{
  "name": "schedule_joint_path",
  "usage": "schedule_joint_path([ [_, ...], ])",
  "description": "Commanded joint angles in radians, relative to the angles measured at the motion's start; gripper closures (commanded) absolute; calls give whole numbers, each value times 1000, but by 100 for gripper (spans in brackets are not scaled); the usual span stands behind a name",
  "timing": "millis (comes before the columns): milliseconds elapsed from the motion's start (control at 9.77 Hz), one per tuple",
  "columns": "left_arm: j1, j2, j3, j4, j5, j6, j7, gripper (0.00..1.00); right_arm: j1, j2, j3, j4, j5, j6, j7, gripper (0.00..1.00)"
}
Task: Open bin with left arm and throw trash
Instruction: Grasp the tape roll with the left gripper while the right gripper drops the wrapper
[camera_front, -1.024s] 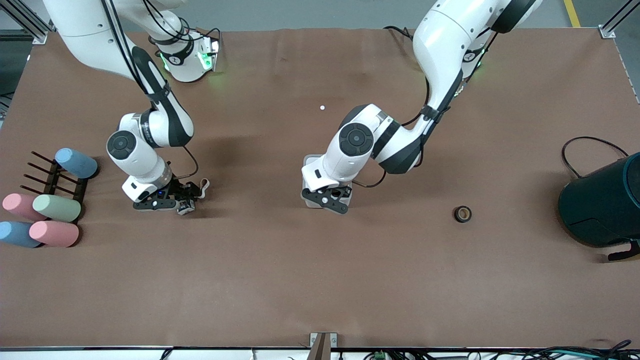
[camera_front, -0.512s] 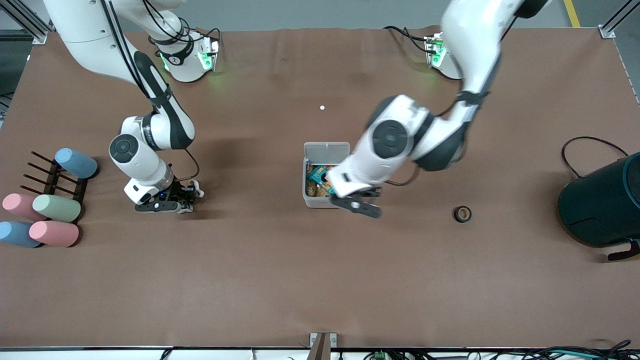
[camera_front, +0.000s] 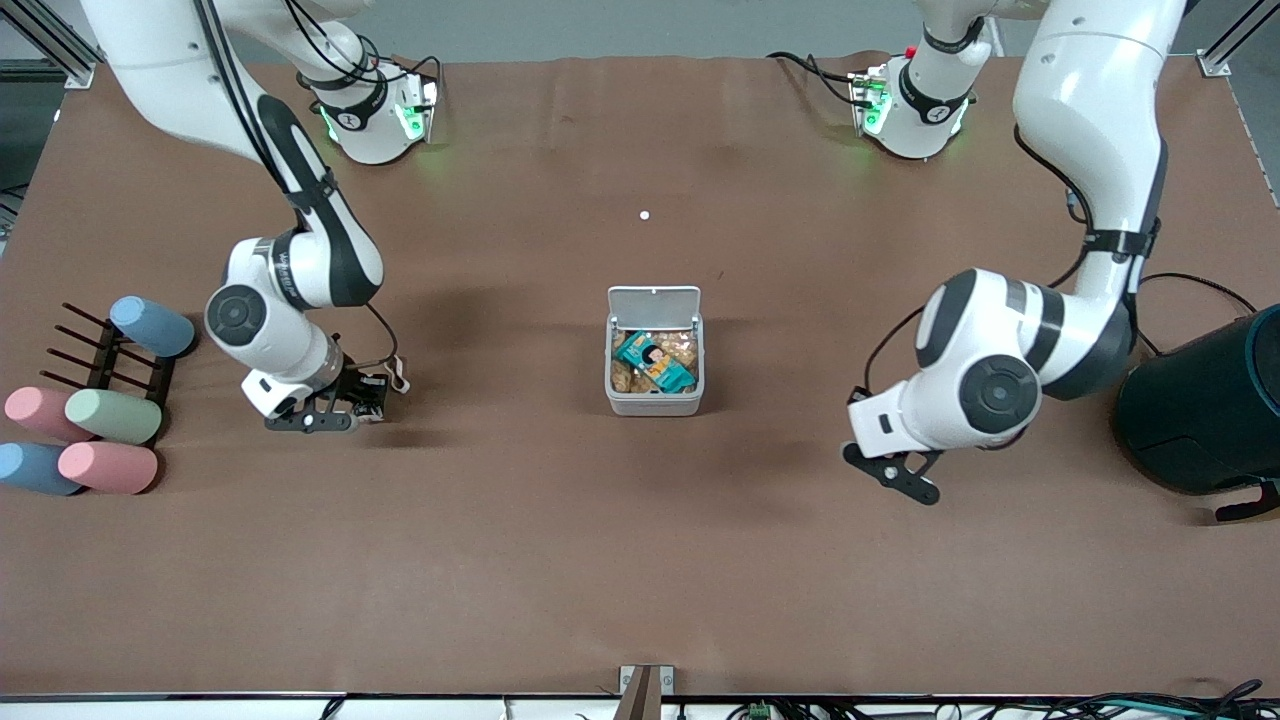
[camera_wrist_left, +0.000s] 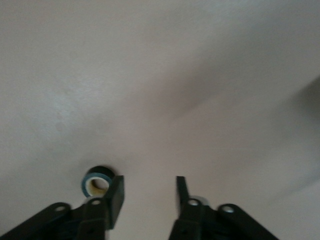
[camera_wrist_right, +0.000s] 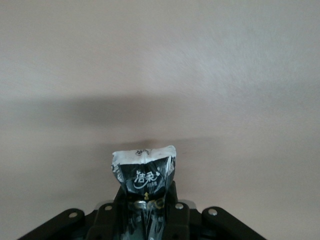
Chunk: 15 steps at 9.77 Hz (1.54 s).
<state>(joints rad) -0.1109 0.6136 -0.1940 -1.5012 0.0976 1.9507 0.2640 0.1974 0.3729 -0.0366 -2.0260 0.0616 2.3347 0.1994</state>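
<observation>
The white-grey bin (camera_front: 655, 403) stands mid-table with its lid (camera_front: 654, 301) raised; a teal packet and brown scraps lie inside. My left gripper (camera_front: 903, 480) is open and empty, low over the table toward the left arm's end. The black tape roll (camera_wrist_left: 97, 181) lies just beside one of its fingers (camera_wrist_left: 116, 194) in the left wrist view; the arm hides it in the front view. My right gripper (camera_front: 370, 398) is closing on the black packet with white print (camera_wrist_right: 144, 172), low over the table toward the right arm's end. A beige rubber band (camera_front: 400, 379) lies beside it.
A large dark teal cylinder (camera_front: 1205, 410) with a black cable stands at the left arm's end. Pastel cups (camera_front: 110, 415) lie on a dark rack at the right arm's end. A small white speck (camera_front: 644, 215) lies farther from the front camera than the bin.
The left arm has swung from the bin to the tape roll, leaving the lid open. The right gripper has begun to close on the black packet.
</observation>
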Motion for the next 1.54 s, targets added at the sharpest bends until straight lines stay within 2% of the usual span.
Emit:
schedule_joint_path([
  [0, 63, -23, -15, -133, 20, 120, 70, 0, 16, -22, 76, 249, 72, -283, 205, 100],
  [102, 104, -29, -16, -195, 20, 184, 75, 0, 51, -20, 116, 310, 105, -294, 344, 100],
  [307, 150, -40, -15, -282, 25, 278, 112, 0, 198, 33, 121, 438, 110, -275, 551, 99],
  [409, 170, -40, -15, -321, 28, 337, 139, 0, 259, 62, 121, 472, 110, -209, 640, 99],
  [614, 201, -29, -15, -372, 28, 414, 175, 0, 377, 121, 118, 474, 96, -34, 768, 99],
  [921, 201, -29, -15, -402, 27, 427, 167, 3, 448, 164, 118, 474, 80, -21, 770, 98],
  [1024, 201, -32, -15, -421, 28, 453, 173, 16, 451, 175, 118, 474, 75, -25, 767, 97],
  [1228, 201, -31, -15, -427, 28, 465, 173, 69, 459, 210, 118, 471, 52, -23, 765, 96],
  [1331, 201, -32, -15, -425, 28, 464, 173, 87, 456, 218, 118, 471, 49, -22, 764, 94],
  [1433, 198, -38, -16, -422, 28, 458, 172, 97, 456, 224, 116, 469, 49, -23, 764, 84],
])
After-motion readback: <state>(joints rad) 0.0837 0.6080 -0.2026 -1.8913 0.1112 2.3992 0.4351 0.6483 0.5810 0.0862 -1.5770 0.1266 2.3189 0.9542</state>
